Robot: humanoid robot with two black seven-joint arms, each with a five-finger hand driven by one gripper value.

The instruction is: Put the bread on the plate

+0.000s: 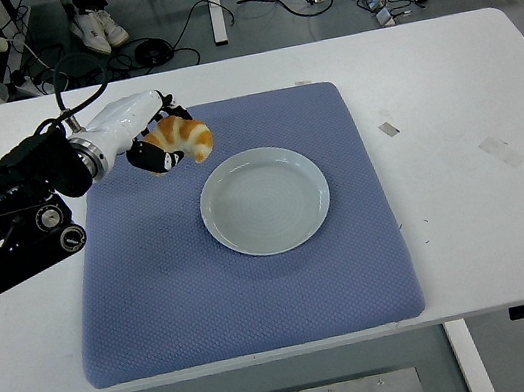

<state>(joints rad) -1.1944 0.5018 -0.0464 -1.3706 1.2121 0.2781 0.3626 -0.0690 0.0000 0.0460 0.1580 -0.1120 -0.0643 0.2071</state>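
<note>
A golden-brown bread roll [183, 137] hangs in the air above the blue mat, held by my left hand [160, 145], whose black fingers are curled around it. The bread is just left of and slightly beyond the rim of the pale round plate [265, 200], which sits bare in the middle of the mat. My left arm reaches in from the left edge with its white forearm pointing toward the plate. My right arm does not show.
The blue quilted mat [248, 290] covers the table's middle. Small bits of tape [388, 127] lie on the white table to the right. Cables and table legs fill the floor beyond the far edge.
</note>
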